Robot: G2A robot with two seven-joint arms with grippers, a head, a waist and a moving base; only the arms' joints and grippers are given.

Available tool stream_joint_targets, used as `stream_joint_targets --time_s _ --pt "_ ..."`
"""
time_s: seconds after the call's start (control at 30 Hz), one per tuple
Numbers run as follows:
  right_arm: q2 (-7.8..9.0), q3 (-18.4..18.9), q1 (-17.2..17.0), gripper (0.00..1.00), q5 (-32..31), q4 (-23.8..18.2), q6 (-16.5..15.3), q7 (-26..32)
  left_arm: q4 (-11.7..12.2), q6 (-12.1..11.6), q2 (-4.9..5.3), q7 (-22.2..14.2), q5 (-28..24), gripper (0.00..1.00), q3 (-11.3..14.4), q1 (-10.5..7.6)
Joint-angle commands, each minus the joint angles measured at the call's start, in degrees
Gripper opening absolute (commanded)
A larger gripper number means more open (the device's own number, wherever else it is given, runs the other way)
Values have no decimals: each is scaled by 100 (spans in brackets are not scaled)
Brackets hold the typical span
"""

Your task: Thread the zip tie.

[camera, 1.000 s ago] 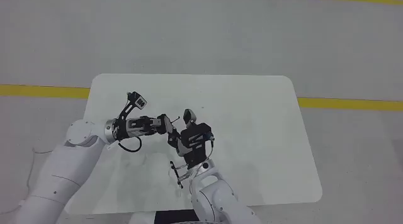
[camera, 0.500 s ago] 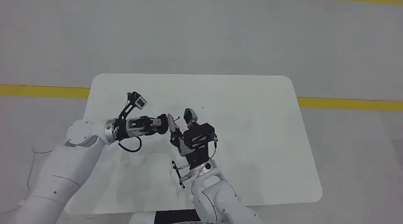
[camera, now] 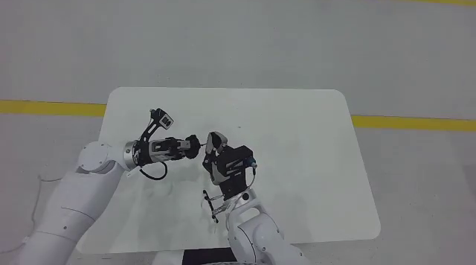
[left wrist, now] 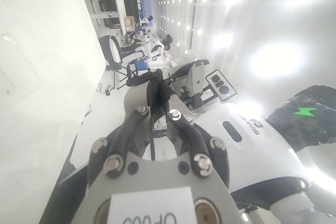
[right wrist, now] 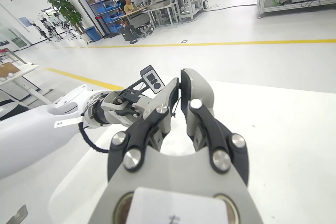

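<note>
Between the right gripper [right wrist: 180, 83] jaws, thin black zip tie [right wrist: 177, 105].

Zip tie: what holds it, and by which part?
The left gripper and right gripper each pinch the zip tie by its thin strap; which end cannot be told.

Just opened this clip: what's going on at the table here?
Both arms meet above the white table, with their grippers close together. The left gripper is shut on a thin black zip tie, and the right gripper appears to be pinched on it too. This looks like the middle of threading. Whether the tail has entered the head is too small to tell.
</note>
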Motion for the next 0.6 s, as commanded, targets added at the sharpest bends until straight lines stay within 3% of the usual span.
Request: stream_joint_targets --time_s 0.0,0.57 --pt "2 -3 2 0 1 1 -2 -9 0 0 0 0 0 0 0 0" --pt "16 -54 46 0 39 29 -45 5 0 0 0 0 0 0 0 0"
